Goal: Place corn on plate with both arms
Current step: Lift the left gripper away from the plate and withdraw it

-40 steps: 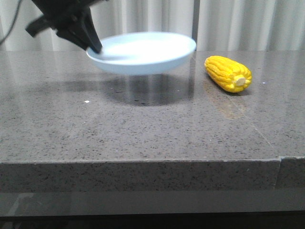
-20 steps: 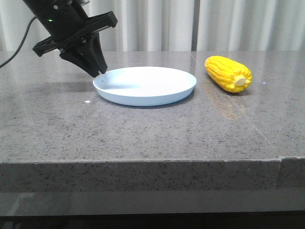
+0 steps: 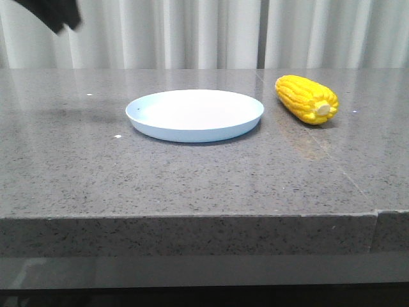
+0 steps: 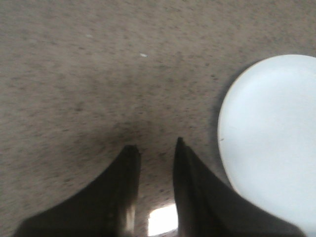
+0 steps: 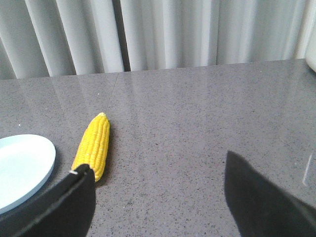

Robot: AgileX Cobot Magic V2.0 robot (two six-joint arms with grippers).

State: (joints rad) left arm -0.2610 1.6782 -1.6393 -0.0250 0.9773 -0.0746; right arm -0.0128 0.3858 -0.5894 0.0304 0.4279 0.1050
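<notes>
The pale blue plate (image 3: 195,114) lies flat on the grey stone table, left of centre. To its right, apart from it, the yellow corn (image 3: 307,99) rests on the table with its cut end towards the camera. My left gripper (image 3: 61,19) is a blurred dark shape high in the far left corner. In the left wrist view it (image 4: 154,148) is open over bare table with nothing between its fingers, and the plate (image 4: 276,138) is off to one side. My right gripper (image 5: 155,162) is wide open above the table, with the corn (image 5: 93,145) just beyond one fingertip and the plate (image 5: 22,165) past it.
The speckled grey table (image 3: 192,173) has its front edge close to the camera. White pleated curtains (image 3: 211,32) hang behind it. The right arm does not show in the front view.
The plate came down from the air onto the table. The left gripper let go of its rim and rose up and to the left. The corn has not moved.
</notes>
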